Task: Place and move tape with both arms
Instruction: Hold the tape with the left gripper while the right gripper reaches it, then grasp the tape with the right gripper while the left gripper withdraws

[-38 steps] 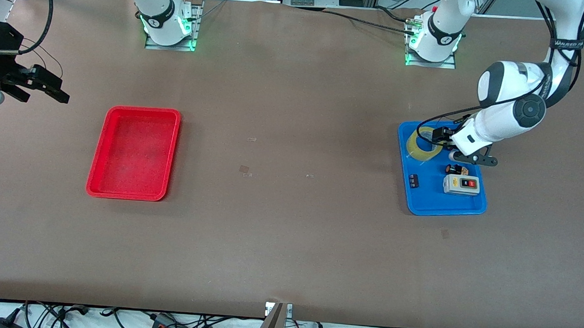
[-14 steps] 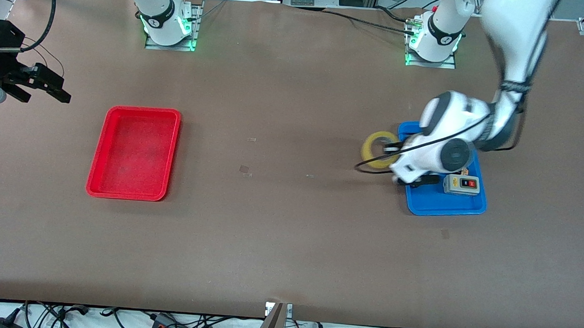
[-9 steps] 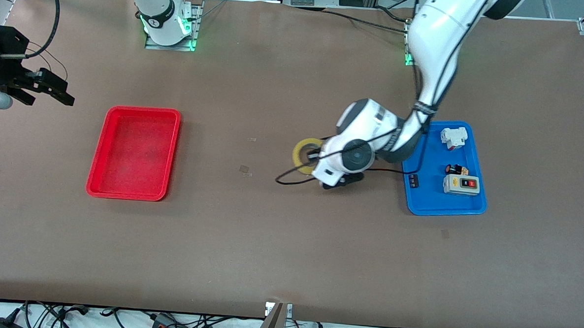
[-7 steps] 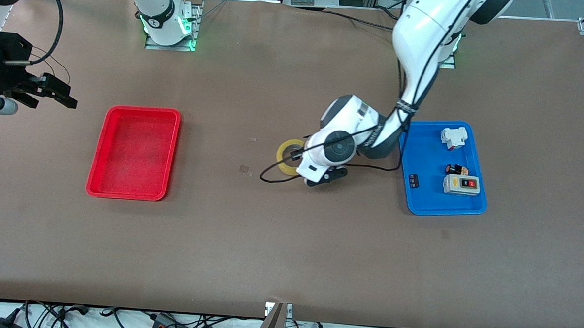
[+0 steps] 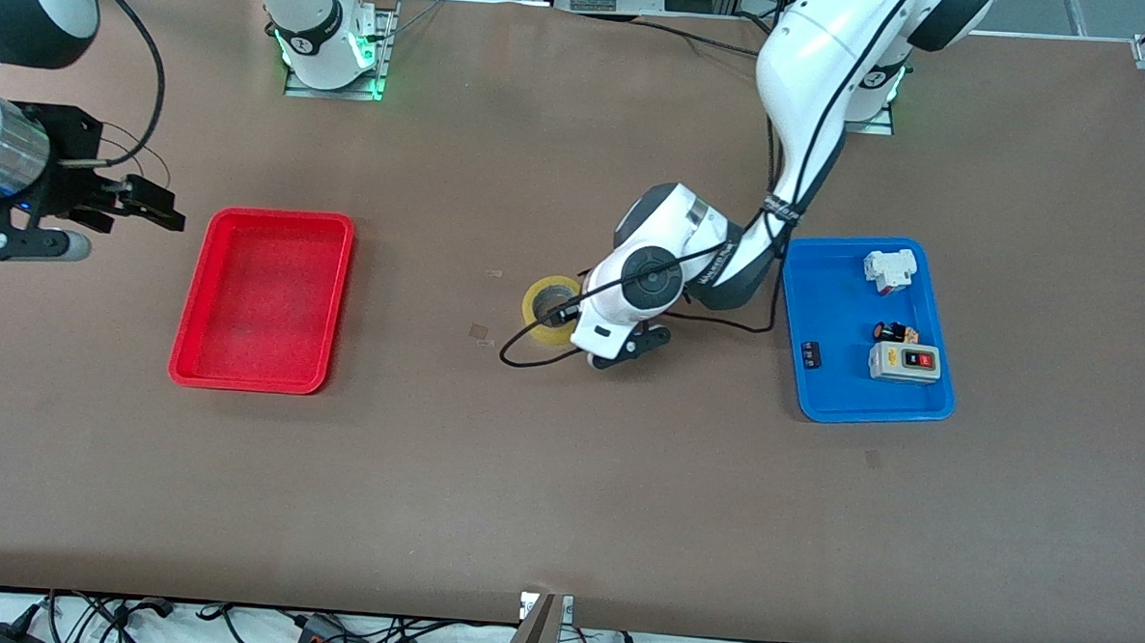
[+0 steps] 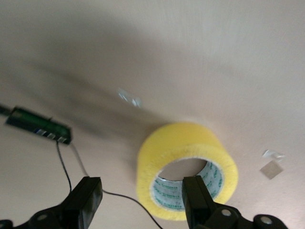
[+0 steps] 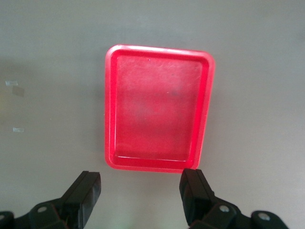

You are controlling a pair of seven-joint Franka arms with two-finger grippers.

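Left arm bent low from its base toward mid-table, wrist tipped down, left gripper (image 6: 143,202) with fingers spread wide. Right arm raised at its own end of the table, right gripper (image 7: 140,193) likewise spread, pointing downward.

I see yellow tape (image 5: 551,308), green print inside its core, a red tray (image 5: 262,299), a blue tray (image 5: 840,391), and a brown bench (image 5: 526,493).
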